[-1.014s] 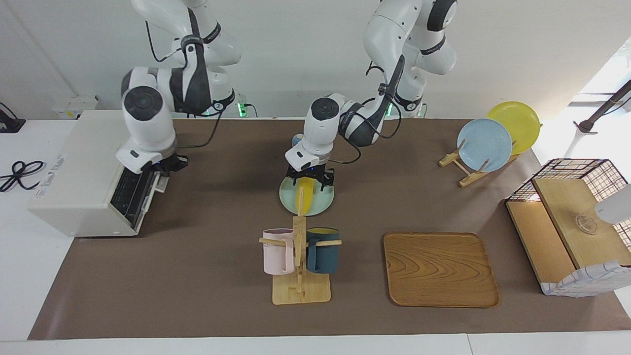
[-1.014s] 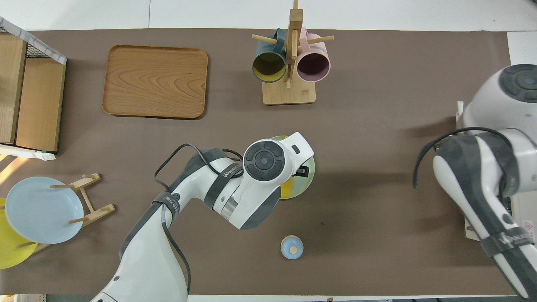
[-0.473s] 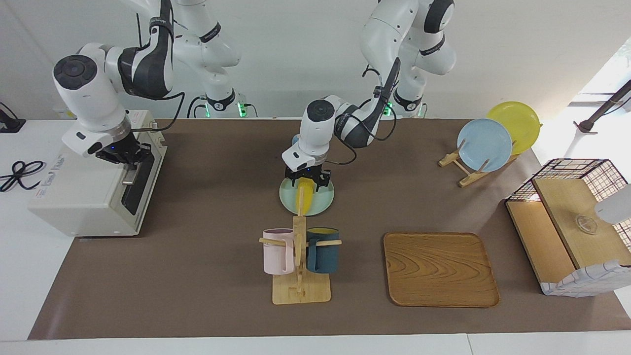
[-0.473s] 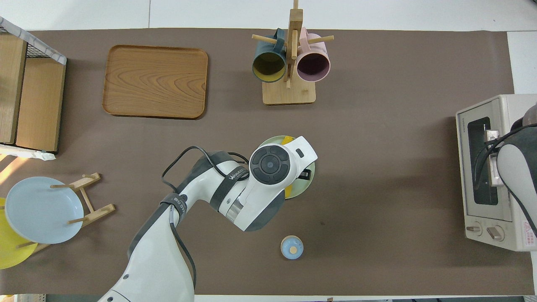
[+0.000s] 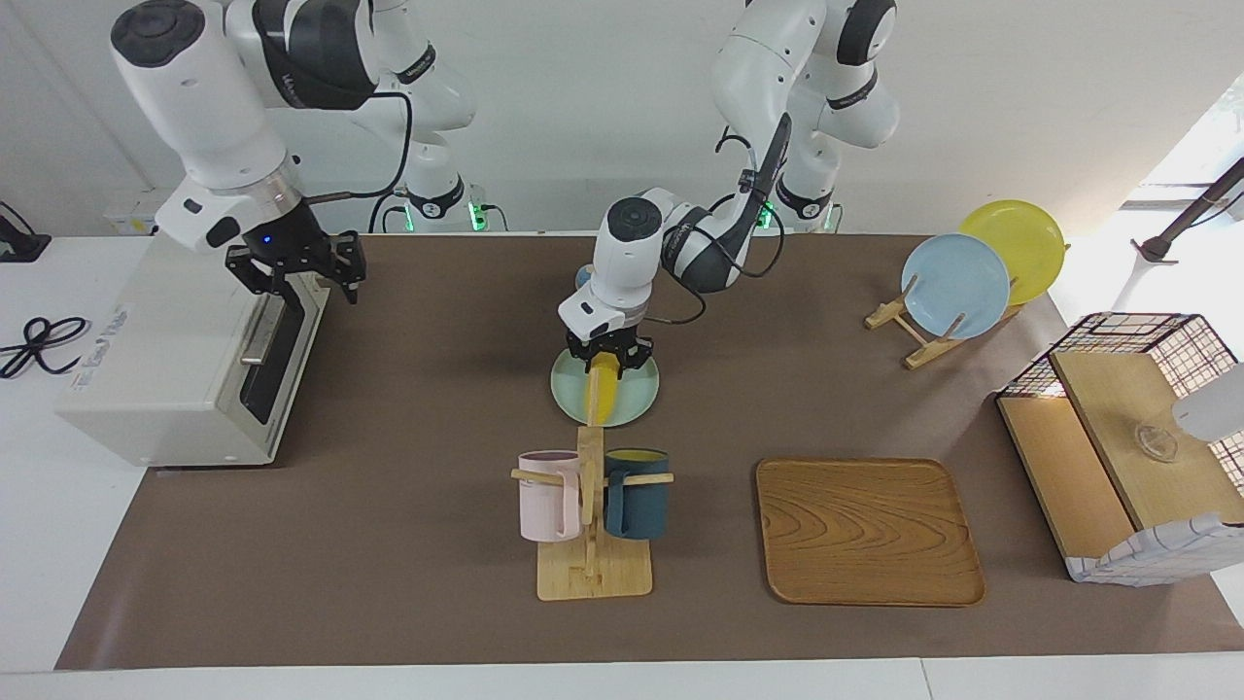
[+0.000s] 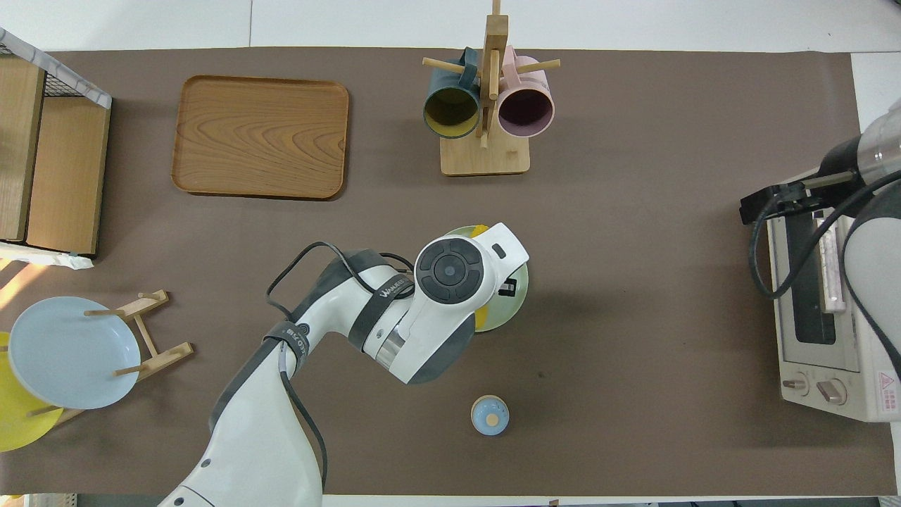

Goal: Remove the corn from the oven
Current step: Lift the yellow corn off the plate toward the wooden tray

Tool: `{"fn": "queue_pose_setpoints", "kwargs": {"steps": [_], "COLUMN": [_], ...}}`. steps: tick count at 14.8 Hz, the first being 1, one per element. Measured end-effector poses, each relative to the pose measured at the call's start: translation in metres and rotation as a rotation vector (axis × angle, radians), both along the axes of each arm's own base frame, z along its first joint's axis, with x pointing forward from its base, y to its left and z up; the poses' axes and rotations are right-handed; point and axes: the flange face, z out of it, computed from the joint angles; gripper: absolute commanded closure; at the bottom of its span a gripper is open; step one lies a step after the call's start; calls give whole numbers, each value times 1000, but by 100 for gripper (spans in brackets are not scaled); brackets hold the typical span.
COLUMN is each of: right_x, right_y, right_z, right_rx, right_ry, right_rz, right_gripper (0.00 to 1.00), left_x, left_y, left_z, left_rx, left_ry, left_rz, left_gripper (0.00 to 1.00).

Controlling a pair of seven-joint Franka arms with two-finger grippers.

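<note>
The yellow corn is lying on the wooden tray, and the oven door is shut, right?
Not quite. The corn lies on the pale green plate, not on the wooden tray, which has nothing on it. The facing view shows this. The oven door is shut, as you said.

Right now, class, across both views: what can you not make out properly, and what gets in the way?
Inside the oven: both views, its dark door is shut.
The corn: overhead view, the left arm's wrist covers most of it.
Fingers of the left gripper: overhead view, hidden under that wrist.
The basket box: both views, cut off by the edge.
</note>
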Motion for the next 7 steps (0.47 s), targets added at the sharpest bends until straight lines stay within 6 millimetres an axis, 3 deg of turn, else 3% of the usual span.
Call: {"fn": "queue_pose_setpoints", "kwargs": {"steps": [1, 3, 7], "right_x": [2, 4, -1], "right_y": [9, 4, -21], "right_z": [-3, -11, -7], "right_rx": [-1, -5, -9], "right_ry": [20, 69, 101], "right_rz": [2, -12, -57], "right_gripper": [0, 0, 0], "left_x": [9, 33, 88], "left_y": [7, 36, 131], "left_z": [9, 42, 111], "left_rx": [3, 8, 7], "left_ry": [2, 11, 11], "left_rz": [17, 69, 182], "left_gripper": [100, 100, 100]}}
